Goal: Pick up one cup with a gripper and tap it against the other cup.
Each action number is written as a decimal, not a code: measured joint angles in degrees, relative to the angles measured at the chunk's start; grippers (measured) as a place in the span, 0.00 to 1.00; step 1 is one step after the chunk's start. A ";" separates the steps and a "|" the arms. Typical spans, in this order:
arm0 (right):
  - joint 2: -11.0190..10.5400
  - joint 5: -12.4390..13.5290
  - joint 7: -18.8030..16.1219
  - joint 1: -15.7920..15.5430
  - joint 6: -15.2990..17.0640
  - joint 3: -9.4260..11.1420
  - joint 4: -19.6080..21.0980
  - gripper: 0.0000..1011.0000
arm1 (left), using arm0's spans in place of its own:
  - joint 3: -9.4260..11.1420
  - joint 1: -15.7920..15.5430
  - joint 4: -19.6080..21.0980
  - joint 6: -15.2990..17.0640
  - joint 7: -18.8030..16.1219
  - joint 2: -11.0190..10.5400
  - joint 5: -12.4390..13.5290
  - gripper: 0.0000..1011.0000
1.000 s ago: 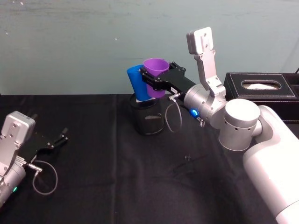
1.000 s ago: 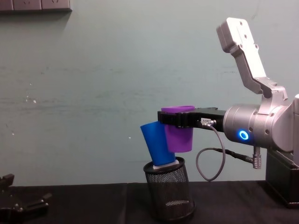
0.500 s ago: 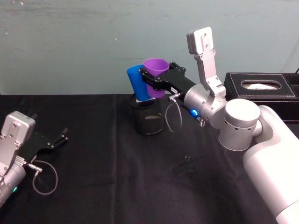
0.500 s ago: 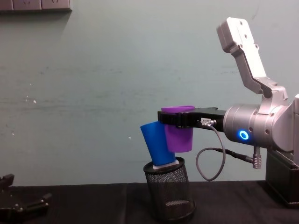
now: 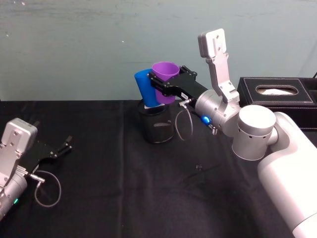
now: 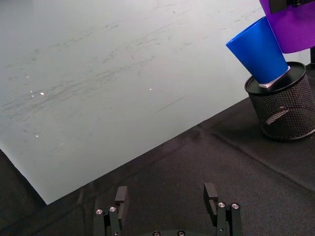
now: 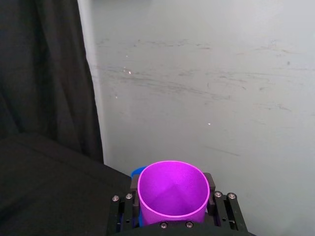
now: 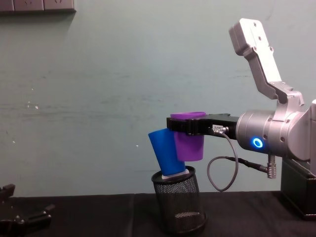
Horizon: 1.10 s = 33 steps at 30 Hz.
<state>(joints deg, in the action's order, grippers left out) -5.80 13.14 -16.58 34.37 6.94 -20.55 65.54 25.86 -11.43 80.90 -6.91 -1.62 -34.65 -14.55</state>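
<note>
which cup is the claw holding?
The purple cup, upright in the right claw. The blue cup stands tilted on top of the mesh holder.

Two cups near the middle of the head view: one purple cup (image 5: 165, 74) and one blue cup (image 5: 144, 85). One mesh holder (image 5: 157, 128) just below them. One black box (image 5: 277, 96) at the right edge. Two grippers: the right gripper (image 5: 162, 90) mid-frame, the left gripper (image 5: 64, 145) at lower left. One black cloth (image 5: 124, 198) across the bottom.
</note>
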 joint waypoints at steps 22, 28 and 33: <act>0.00 0.00 0.00 0.00 0.00 0.00 0.00 0.73 | 0.00 0.00 0.00 0.00 0.00 0.00 0.00 0.99; 0.00 0.00 0.00 0.00 0.00 0.00 0.00 0.73 | 0.00 0.00 0.00 0.00 0.00 0.00 0.00 0.99; 0.00 0.00 0.00 0.00 0.00 0.00 0.00 0.73 | 0.00 0.00 0.00 0.00 0.00 0.00 0.00 0.99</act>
<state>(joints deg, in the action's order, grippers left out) -5.81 13.14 -16.58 34.37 6.94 -20.55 65.54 25.86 -11.43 80.90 -6.91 -1.62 -34.65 -14.55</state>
